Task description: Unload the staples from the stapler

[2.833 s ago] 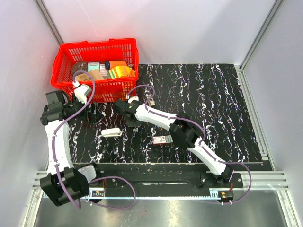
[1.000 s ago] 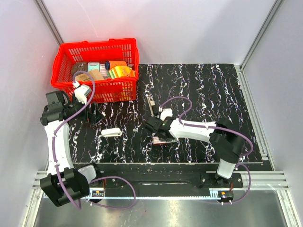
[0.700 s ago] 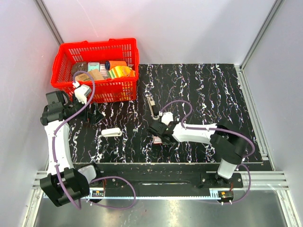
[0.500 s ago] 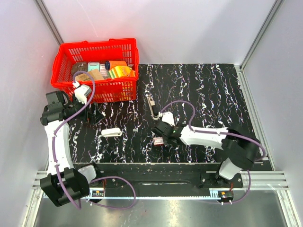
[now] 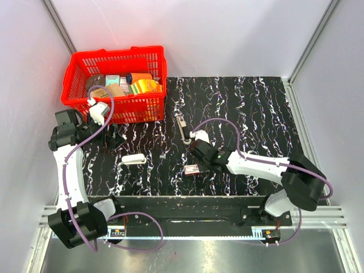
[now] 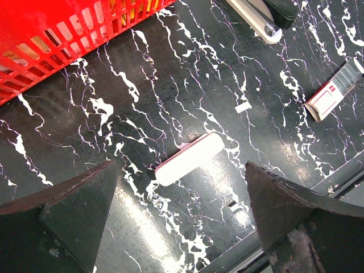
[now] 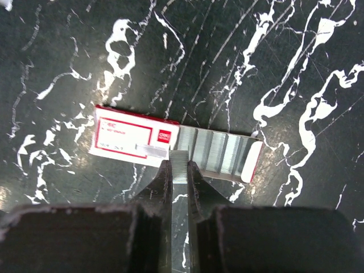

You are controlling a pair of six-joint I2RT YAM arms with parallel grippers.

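The stapler (image 5: 182, 128) is lying flat on the black marbled mat (image 5: 261, 119), just off the near right corner of the red basket (image 5: 117, 52). Its long axis is running from far to near, with the far end leaning slightly to the left; which end is the head cannot be told from above. It is sitting apart from both grippers. The right arm is reaching leftward low over the mat, its elbow sticking out to the right and its wrist pointing down at the red-and-white box (image 7: 132, 139). That box is lying on the near side of the stapler, with its tray (image 7: 219, 153) slid out. The right gripper (image 7: 179, 168) is pinching almost closed on a short strip of staples (image 7: 179, 159) at the tray's edge. The left arm is standing bent at the left side of the mat. The left gripper (image 6: 181, 170) is hanging above the mat with its fingers spread wide, gripping nothing and looking down on the white oblong piece (image 6: 189, 158).
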